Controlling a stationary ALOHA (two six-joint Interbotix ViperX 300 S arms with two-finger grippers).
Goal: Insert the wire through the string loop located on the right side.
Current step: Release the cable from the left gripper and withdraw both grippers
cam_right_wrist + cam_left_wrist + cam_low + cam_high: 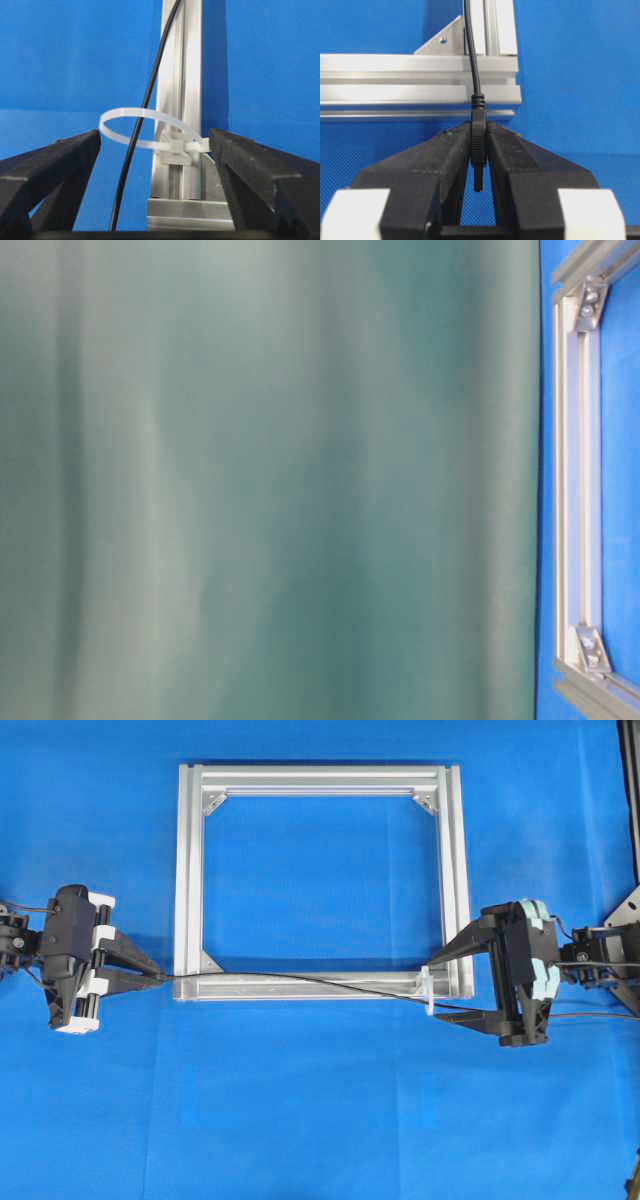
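The silver frame (188, 870) lies flat on the blue cloth. My left gripper (160, 977) is at its near left corner, shut on the plug of the wire (478, 140). From there the thin black wire (300, 978) runs along the near bar to the right. It passes through the white string loop (428, 990) at the near right corner and goes on beyond it. In the right wrist view the wire (131, 160) threads the string loop (125, 114). My right gripper (455, 988) is open just right of the loop, one finger on each side, holding nothing.
The frame (420, 85) has triangular corner brackets (212, 800) inside its corners. A blurred grey-green surface (270, 480) fills most of the table-level view, leaving only a strip of the frame (578, 490) at its right. A dark stand (630, 810) is at the right edge.
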